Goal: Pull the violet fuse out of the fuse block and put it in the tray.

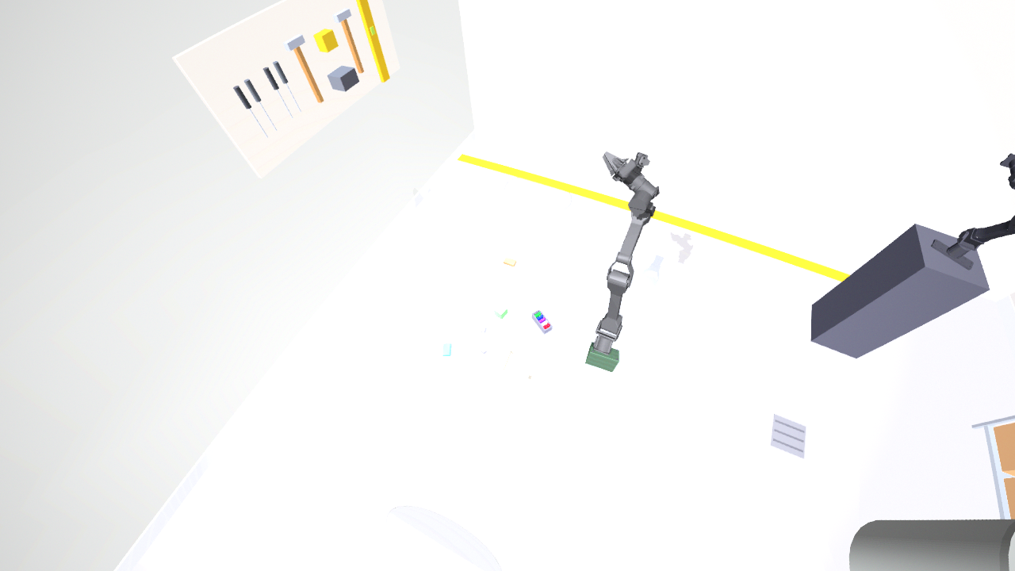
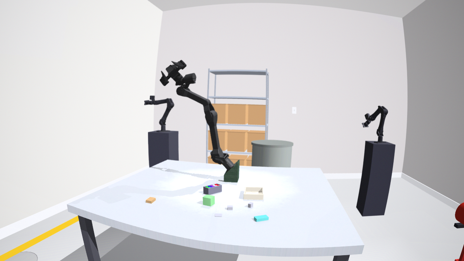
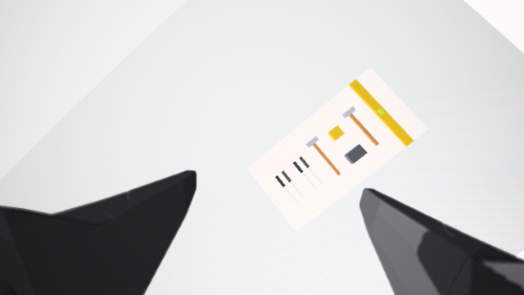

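arm raised high, gripper (image 2: 168, 75) spread wide and holding nothing

i see the fingers wide apart, facing the wall tool board (image 3: 337, 147). the violet fuse (image 2: 212, 186) sits in the fuse block (image 2: 212, 189) on the table (image 2: 291, 207), well below the gripper; the tray (image 2: 253, 193) lies near the block.

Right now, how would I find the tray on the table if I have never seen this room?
Start at the dark green base of the arm on the white table. The tray lies in front of it, right of the grey fuse block. It is the only cream, open, shallow box there.
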You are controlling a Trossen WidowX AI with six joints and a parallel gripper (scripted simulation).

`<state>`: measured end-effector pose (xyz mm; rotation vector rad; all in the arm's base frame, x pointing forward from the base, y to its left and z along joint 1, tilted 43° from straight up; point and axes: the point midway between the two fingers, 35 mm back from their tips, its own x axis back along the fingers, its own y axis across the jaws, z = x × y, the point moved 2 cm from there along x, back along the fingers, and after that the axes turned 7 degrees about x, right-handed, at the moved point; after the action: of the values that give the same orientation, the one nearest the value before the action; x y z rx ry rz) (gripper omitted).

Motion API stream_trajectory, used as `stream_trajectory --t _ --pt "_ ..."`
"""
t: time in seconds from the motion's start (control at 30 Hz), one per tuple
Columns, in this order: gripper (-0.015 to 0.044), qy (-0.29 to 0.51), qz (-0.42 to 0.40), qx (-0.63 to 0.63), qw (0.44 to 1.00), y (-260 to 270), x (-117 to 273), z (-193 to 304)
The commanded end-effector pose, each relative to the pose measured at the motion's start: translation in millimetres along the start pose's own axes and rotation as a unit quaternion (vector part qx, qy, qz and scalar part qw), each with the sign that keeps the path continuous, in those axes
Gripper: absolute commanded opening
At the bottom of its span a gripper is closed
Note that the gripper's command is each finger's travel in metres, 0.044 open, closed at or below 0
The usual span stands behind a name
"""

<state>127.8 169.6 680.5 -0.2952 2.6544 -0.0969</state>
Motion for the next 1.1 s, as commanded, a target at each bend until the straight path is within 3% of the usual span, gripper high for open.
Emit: stream_trajectory --t 0.0,0.4,0.73,1.07 --pt "0.0374 -0.003 -0.001 -0.001 1.0 -1.2 0.8 -1.4" --pt "0.006 -0.166 -0.001 -0.1 0.981 -118.5 45.5 -57.9" --pt "0.006 -0.227 0.088 -0.19 0.951 -240.8 50.9 -30.0" --pt "0.006 -0.174 0.214 -0.255 0.927 -334.9 24.9 68.2"
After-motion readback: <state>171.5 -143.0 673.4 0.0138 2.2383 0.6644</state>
